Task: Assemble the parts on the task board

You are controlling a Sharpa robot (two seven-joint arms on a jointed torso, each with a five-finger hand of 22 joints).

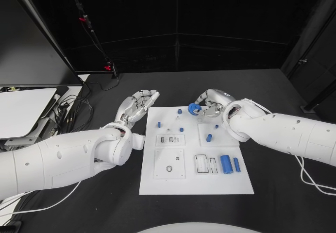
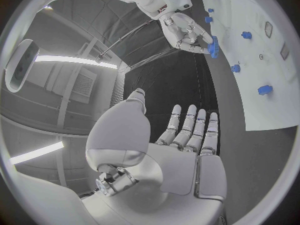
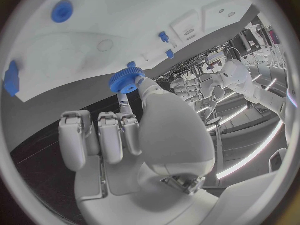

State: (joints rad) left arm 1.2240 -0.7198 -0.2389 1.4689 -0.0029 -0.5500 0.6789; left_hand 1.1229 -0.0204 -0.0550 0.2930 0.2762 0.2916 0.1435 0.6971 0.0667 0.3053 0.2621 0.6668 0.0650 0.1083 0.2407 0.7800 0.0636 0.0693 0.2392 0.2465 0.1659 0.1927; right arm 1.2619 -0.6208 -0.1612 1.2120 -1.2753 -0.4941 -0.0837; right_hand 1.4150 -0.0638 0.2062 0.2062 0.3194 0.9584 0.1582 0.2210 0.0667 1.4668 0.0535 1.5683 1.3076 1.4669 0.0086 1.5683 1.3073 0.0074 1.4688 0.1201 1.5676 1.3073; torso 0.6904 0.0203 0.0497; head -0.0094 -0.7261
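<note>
The white task board (image 1: 210, 184) lies in the middle of the black table. My right hand (image 1: 212, 103) hovers over the board's far edge and pinches a blue toothed gear (image 1: 194, 108) between thumb and finger; the gear (image 3: 127, 80) is above the board (image 3: 125, 40), not touching it. My left hand (image 1: 138, 107) floats beside the board's far left corner, fingers (image 2: 187, 127) straight and apart, holding nothing. A thick blue cylinder (image 1: 226, 163) and a slim blue rod (image 1: 237, 165) lie near the board's right edge. Small blue parts (image 1: 181, 129) stand around the far half.
A white panel (image 1: 25, 111) and a tangle of cables (image 1: 70, 104) sit off the table's left side. A dark stand with red clips (image 1: 109, 65) rises behind the left hand. Bare black table surrounds the board.
</note>
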